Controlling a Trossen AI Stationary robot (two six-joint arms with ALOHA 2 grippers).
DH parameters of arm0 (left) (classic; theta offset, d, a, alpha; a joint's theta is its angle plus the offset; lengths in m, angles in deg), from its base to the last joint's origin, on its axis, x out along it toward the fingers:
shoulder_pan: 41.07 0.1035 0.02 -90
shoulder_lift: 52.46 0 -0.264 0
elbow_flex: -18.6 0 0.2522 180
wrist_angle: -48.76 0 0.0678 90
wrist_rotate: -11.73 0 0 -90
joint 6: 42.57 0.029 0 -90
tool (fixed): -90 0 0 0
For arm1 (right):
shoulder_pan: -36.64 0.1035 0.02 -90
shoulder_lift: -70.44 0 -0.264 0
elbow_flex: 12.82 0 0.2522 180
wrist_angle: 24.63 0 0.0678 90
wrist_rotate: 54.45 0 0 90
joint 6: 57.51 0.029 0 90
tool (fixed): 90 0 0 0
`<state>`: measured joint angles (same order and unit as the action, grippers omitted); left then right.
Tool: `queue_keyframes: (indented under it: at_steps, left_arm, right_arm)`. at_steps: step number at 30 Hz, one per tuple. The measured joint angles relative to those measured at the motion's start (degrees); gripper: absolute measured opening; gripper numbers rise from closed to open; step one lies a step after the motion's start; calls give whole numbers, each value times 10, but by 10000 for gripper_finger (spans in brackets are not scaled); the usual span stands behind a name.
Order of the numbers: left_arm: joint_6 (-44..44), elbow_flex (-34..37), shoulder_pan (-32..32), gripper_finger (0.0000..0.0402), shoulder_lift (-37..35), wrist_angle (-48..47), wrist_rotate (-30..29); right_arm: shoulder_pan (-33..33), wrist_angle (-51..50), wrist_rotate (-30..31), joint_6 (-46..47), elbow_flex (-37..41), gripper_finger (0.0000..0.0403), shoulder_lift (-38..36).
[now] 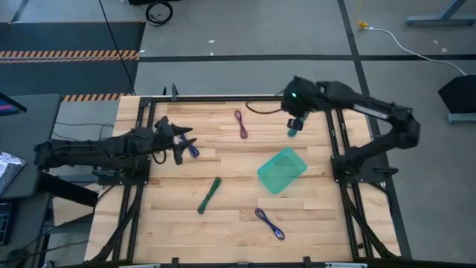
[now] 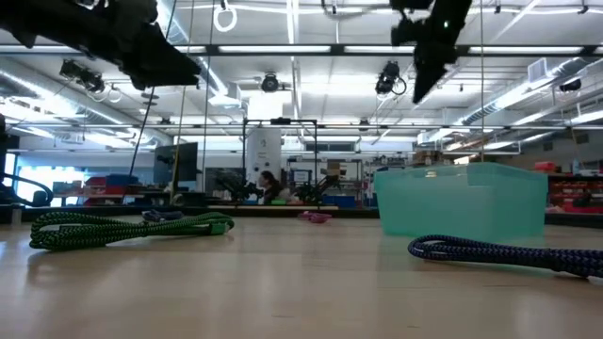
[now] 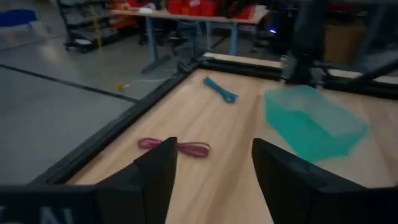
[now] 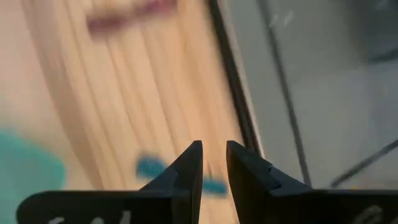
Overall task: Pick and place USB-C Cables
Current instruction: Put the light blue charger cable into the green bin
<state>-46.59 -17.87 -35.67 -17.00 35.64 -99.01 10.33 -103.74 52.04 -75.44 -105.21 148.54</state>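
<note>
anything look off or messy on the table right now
Nothing damaged or spilled. The teal-green plastic tray sits skewed to the table edges and looks empty. The maroon, dark green, teal and two purple-blue cables lie scattered around it.

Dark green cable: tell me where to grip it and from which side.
Grip the dark green cable at its middle, coming straight down from above, jaws closing across its narrow width. It lies flat on the table as one long, thin diagonal bundle, with bare wood on both sides. The left gripper looks nearer.
</note>
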Motion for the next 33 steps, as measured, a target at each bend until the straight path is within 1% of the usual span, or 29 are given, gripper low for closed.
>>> queue_keyframes:
  at_steps: [2, 3, 6, 8, 12, 14, 17, 21, 25, 28, 30, 33]
  left_arm:
    - [1, 0, 0, 221, 8, 8, -23]
    - [2, 0, 0, 220, 10, 15, -29]
    - [2, 0, -2, 212, 12, 45, -30]
    - [2, 0, -6, 206, 17, 66, -30]
    - [4, -1, -19, 198, 19, 90, -31]
    - [4, -1, -29, 197, 27, 92, -31]
    - [9, -1, -44, 197, 45, 101, -31]
    - [46, -7, -53, 197, 72, 137, -31]
    - [67, -28, -53, 197, 95, 128, -30]
    - [94, -32, -53, 197, 102, 107, -31]
    - [109, -32, -47, 197, 103, 105, -31]
    - [113, -32, -34, 197, 103, 110, -31]
  right_arm:
    - [-38, -58, -36, -43, -3, 79, 28]
    - [-55, -67, -47, -62, 0, 79, 41]
    - [-84, -69, -54, -53, 20, 80, 67]
    - [-88, -69, -53, -65, 31, 80, 66]
    - [-87, -38, -44, -165, 58, 82, 69]
    - [-89, -31, -43, -180, 59, 89, 71]
    - [-97, -31, -42, -182, 66, 108, 90]
    - [-115, -18, -42, -198, 84, 146, 122]
    - [-122, -1, -42, -225, 111, 191, 151]
    - [-122, 21, -32, -228, 127, 218, 168]
    - [-122, 59, -29, -228, 136, 229, 173]
    - [-125, 98, -29, -233, 146, 235, 189]
